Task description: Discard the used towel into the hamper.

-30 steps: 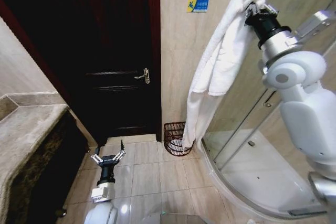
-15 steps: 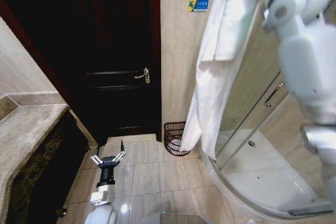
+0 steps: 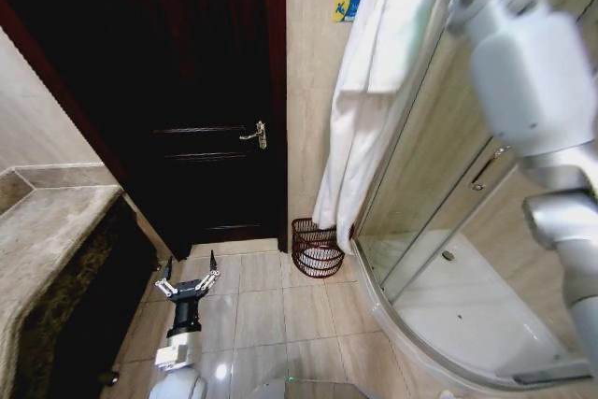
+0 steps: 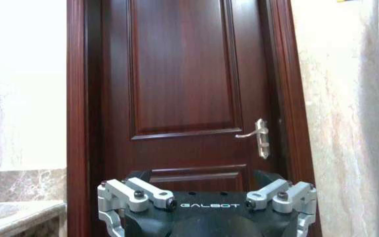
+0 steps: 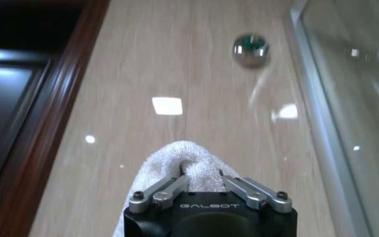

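A tiled bathroom seen from above, described from left to right. At the far left, a stone counter (image 3: 47,231) runs along the wall. Beside it, low and near, the left gripper (image 3: 187,279) hangs over the floor tiles with its fingers spread apart, holding nothing, pointing toward a dark wooden door (image 3: 187,91) with a metal lever handle (image 3: 253,135). To the right of the door is a beige wall with a small blue and yellow sign (image 3: 346,7). On the floor at the foot of that wall stands the hamper (image 3: 316,247), a dark red-brown wire basket. A white towel (image 3: 369,81) hangs from high up, its lower end dangling just above the hamper's right side. In the right wrist view, the right gripper (image 5: 203,181) has its fingers pinched on a fold of the towel. At the far right, the right arm (image 3: 533,72) stands in front of a glass shower enclosure (image 3: 439,165).
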